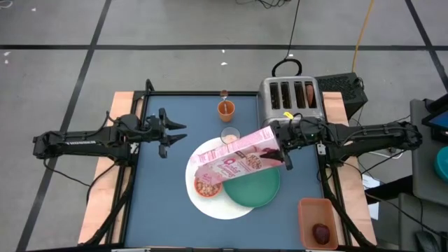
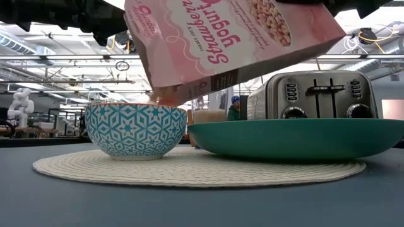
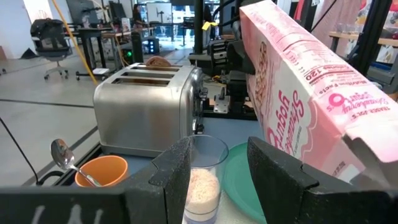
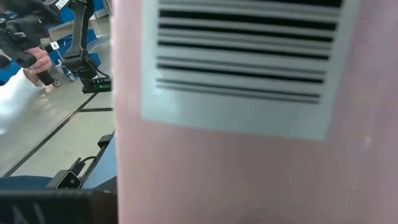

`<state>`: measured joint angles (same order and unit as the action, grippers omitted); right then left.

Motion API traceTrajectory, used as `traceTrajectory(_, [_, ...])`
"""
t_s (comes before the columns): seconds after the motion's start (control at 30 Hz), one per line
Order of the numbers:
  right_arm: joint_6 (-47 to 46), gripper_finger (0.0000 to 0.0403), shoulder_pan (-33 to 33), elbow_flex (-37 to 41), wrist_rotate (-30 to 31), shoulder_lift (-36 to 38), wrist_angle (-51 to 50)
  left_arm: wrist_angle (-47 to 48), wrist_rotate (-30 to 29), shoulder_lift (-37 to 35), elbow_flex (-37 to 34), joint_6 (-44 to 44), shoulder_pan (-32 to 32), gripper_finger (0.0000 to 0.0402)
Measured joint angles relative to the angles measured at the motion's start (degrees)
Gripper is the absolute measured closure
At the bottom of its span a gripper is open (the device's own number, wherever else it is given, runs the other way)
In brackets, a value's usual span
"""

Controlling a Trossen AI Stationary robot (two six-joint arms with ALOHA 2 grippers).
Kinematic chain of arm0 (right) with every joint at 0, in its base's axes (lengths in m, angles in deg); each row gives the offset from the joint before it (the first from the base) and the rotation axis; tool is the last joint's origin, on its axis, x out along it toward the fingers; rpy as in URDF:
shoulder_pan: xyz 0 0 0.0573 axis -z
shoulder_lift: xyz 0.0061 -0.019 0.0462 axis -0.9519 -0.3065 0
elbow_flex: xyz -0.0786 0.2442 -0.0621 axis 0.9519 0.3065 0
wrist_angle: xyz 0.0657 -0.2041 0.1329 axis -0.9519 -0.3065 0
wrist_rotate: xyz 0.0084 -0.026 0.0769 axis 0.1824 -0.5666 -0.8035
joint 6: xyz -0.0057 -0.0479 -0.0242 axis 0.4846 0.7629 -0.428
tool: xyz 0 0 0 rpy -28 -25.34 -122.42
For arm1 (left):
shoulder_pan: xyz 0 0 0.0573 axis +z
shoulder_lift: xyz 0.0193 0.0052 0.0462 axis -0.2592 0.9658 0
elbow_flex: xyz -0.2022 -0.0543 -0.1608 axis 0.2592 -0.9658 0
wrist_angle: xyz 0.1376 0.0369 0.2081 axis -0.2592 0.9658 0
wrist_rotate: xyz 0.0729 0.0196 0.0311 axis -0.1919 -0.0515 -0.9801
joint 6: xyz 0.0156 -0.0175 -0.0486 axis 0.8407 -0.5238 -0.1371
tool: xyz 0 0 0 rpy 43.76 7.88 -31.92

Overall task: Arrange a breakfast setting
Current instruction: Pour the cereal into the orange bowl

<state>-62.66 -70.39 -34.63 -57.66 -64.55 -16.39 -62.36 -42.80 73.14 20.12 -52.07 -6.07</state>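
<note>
The dark blue tabletop [image 1: 161, 203] is carrying everything, with the two arms reaching in from its sides. The silver toaster [image 1: 290, 100] is standing at the far edge, a brown bagel [image 1: 309, 93] sitting in one of its slots. The pink cereal box [image 1: 238, 158] is hanging tilted over the middle of the tabletop, its open end pointing down over the bowl [image 2: 136, 130], which is showing a blue-and-white pattern in the low view and is holding cereal. The right gripper [image 1: 282, 142] is clamping the box at its upper end, beside the toaster. Under the box, the large white round placemat [image 1: 210, 203] is lying flat, and the green plate [image 1: 253, 189] is resting on it, just beside the bowl. On the tabletop's near right corner, an orange tray [image 1: 316, 222] is holding the dark red fruit [image 1: 320, 233]. The left gripper [image 1: 175, 133] is hovering over the left part of the tabletop, its fingers [image 3: 177, 171] standing partly apart and holding nothing. Ahead of it, the milk glass [image 1: 230, 135] is standing between the box and the orange cup [image 1: 225, 108], which is sitting near the toaster with the spoon [image 3: 65, 160] leaning in it.
</note>
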Motion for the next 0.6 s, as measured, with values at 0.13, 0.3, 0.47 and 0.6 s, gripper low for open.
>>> traceTrajectory(0.13, [0.00, 0.0184, 0.02, 0.00, 0.00, 0.00, -0.13, -0.03, -0.01, 0.00, 0.00, -0.26, 0.02, 0.0238])
traceTrajectory(0.3, [0.00, 0.0184, 0.02, 0.00, 0.02, 0.51, -0.19, -0.52, 0.00, 0.00, 0.13, -0.99, 0.02, 0.0238])
traceTrajectory(0.47, [0.00, 0.0184, 0.02, 0.00, 0.34, 2.26, -0.19, 0.62, -0.01, -1.58, 0.22, -3.63, 0.02, 0.0238])
traceTrajectory(0.6, [0.02, 0.0184, 0.04, 0.00, 2.03, 3.77, -0.15, 4.61, 0.00, -3.98, 0.24, -6.98, -0.05, 0.0238])
